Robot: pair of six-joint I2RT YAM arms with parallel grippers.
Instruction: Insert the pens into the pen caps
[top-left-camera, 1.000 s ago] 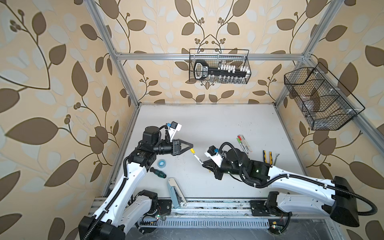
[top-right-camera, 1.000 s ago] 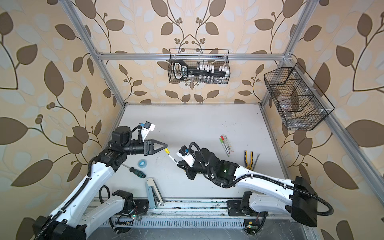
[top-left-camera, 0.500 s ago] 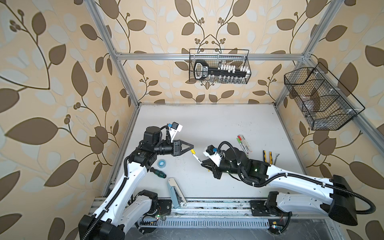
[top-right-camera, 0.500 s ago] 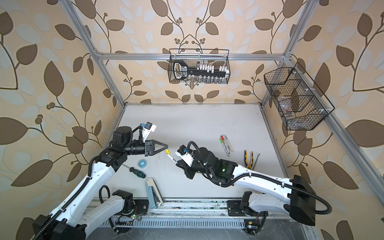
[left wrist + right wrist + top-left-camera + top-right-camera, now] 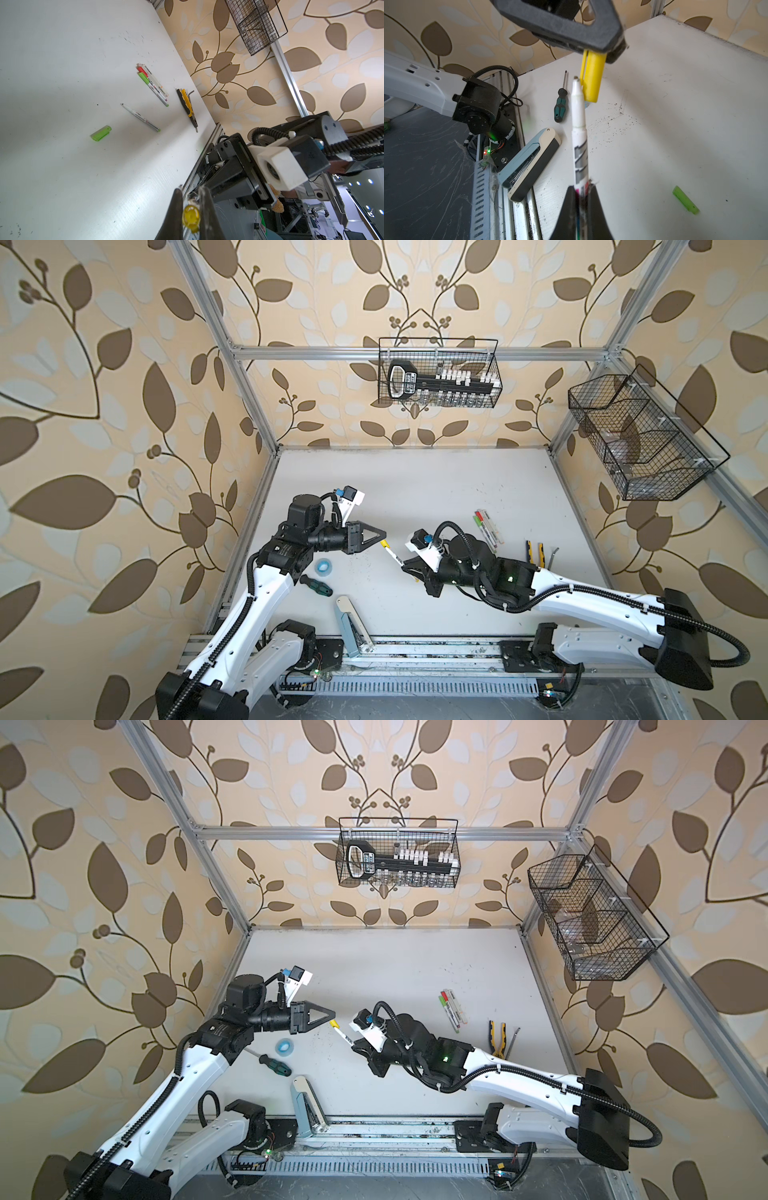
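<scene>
Two grippers meet above the middle of the white table (image 5: 436, 489) in both top views. The left gripper (image 5: 381, 536) is pinched on a yellow cap (image 5: 384, 544), and the right gripper (image 5: 404, 568) is clamped on a white pen (image 5: 393, 557) that slants toward that cap, with the pen's tip close to it. Three capped pens (image 5: 487, 529) lie side by side further right, with pliers (image 5: 534, 549) beyond them. In the left wrist view the yellow cap (image 5: 191, 217) sits end-on between two dark fingers (image 5: 176, 209). On the table a green cap (image 5: 100, 133) lies near a loose pen (image 5: 141, 117). In the right wrist view the white pen (image 5: 579, 128) rises from the closed fingers (image 5: 571, 199). Its tip shows just beside the yellow cap's (image 5: 591, 76) clip, outside the cap. A screwdriver (image 5: 560, 106) and a stapler (image 5: 529, 164) lie on the table behind.
</scene>
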